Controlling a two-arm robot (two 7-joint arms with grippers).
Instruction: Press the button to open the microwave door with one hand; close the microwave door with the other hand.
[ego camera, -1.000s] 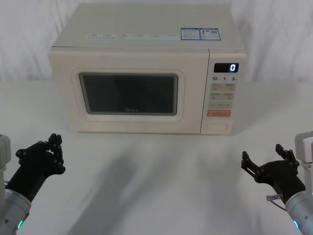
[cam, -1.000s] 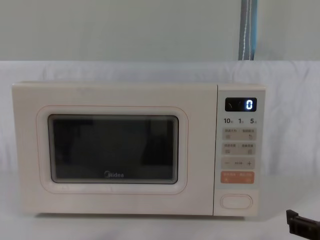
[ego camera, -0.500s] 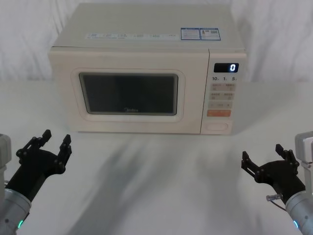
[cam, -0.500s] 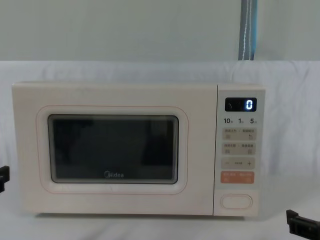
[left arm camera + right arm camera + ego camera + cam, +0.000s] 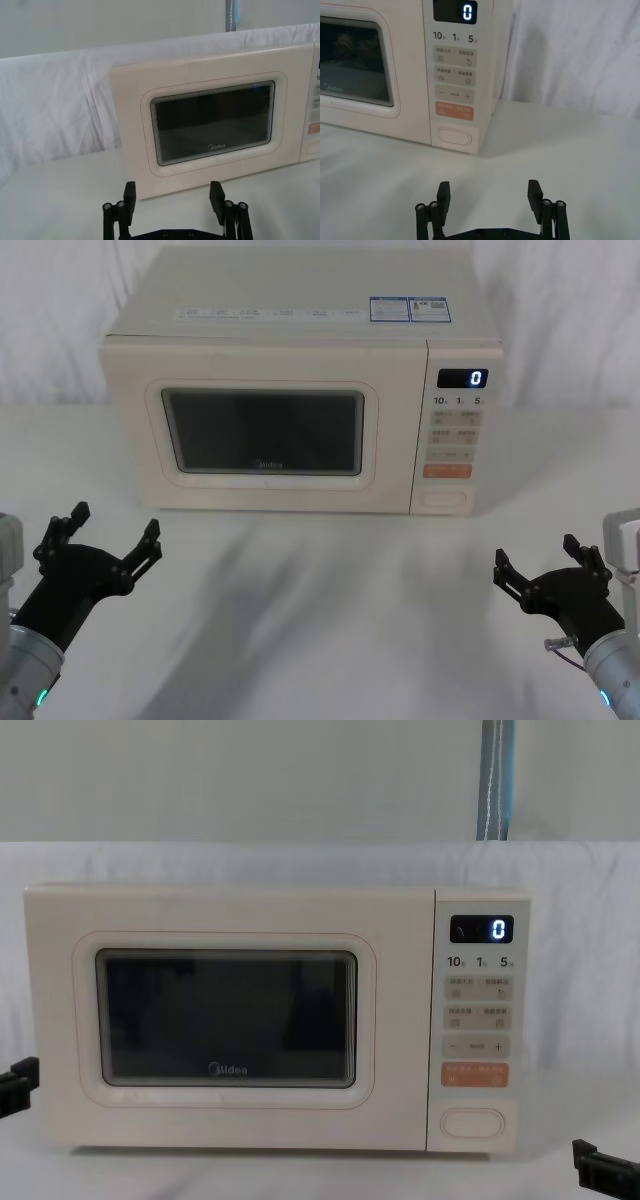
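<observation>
A cream microwave stands at the back of the table, its microwave door (image 5: 265, 435) (image 5: 225, 1020) (image 5: 210, 125) shut flat against the body. The button (image 5: 444, 500) (image 5: 473, 1122) (image 5: 453, 136) is the wide pill-shaped key at the bottom of the control panel, under the orange key. My left gripper (image 5: 98, 537) (image 5: 172, 197) hovers open near the table's front left, well short of the door. My right gripper (image 5: 547, 562) (image 5: 489, 194) is open at the front right, a good way in front of the button. Nothing is between either pair of fingers.
The white cloth-covered table (image 5: 320, 600) spreads between the grippers and the microwave. A white draped backdrop (image 5: 570, 320) hangs behind. The display (image 5: 463, 378) reads 0. The orange key (image 5: 455, 111) sits just above the button.
My left gripper has gone from shut to wide open, its fingers spreading apart. The right gripper, the door and the microwave have not moved.
</observation>
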